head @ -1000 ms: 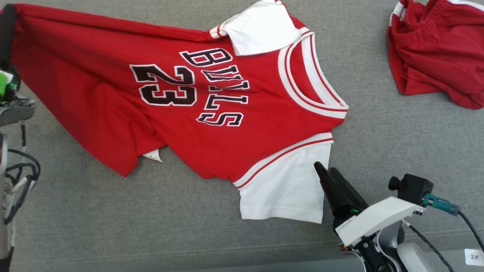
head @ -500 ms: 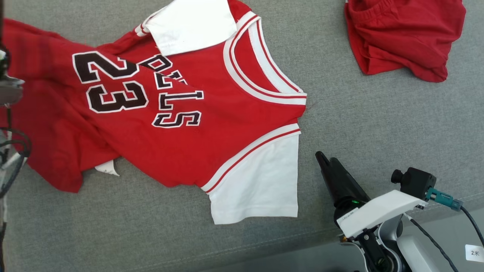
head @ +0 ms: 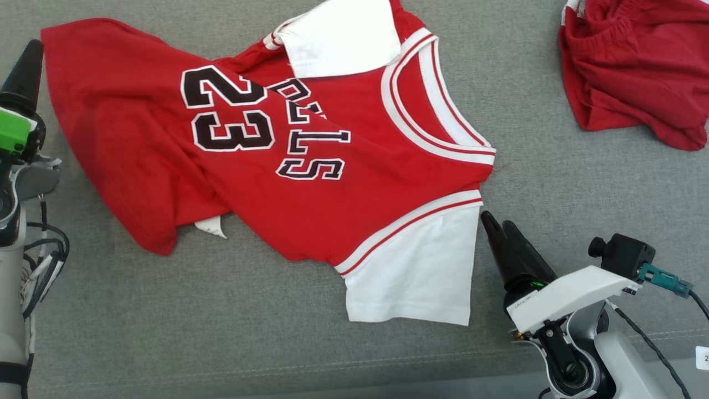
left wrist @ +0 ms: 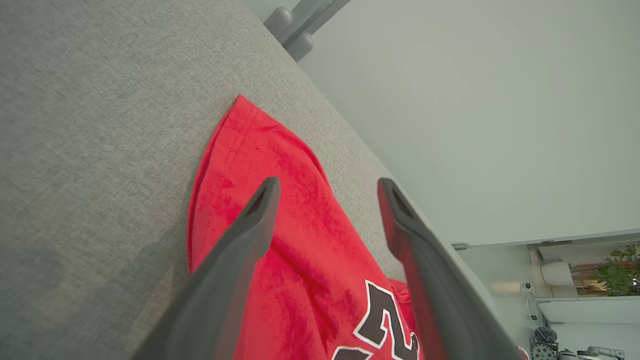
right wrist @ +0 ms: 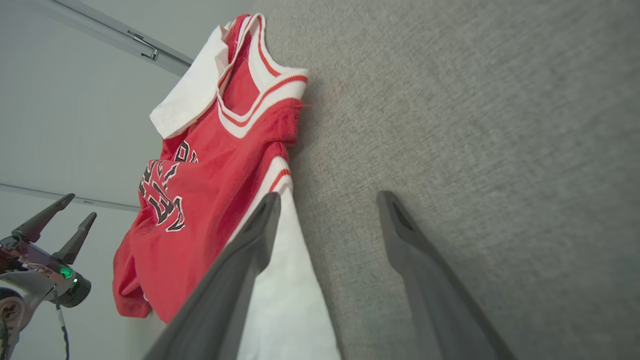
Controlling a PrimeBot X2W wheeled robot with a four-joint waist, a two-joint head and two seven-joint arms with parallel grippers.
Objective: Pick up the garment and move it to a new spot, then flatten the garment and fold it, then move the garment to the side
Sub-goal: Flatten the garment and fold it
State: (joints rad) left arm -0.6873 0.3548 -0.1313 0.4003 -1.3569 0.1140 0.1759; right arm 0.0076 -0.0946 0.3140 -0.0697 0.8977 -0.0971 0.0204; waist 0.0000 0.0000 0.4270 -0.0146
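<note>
The garment (head: 166,138) is a red jersey with white sleeves and "BULLS 23" in black. It lies rumpled on the grey cloth surface (head: 166,321), with one fold running across the lettering. My left gripper (head: 30,52) stands at the far left beside the hem corner. In the left wrist view the left gripper (left wrist: 328,186) is open above the red cloth (left wrist: 310,280), holding nothing. My right gripper (head: 497,220) is open just right of the near white sleeve (head: 415,277). In the right wrist view its fingers (right wrist: 330,198) stand wide, the sleeve (right wrist: 290,300) at the left finger.
A second red piece of clothing (head: 631,66) lies crumpled at the far right. The surface's stitched front edge (head: 277,368) runs along the bottom of the head view. Loose cables (head: 39,260) hang by the left arm. A pale wall (left wrist: 475,100) stands behind the surface.
My left gripper has opened and let go of the jersey's hem corner, which now lies flat on the surface. The head camera has shifted. The right gripper stays open by the sleeve.
</note>
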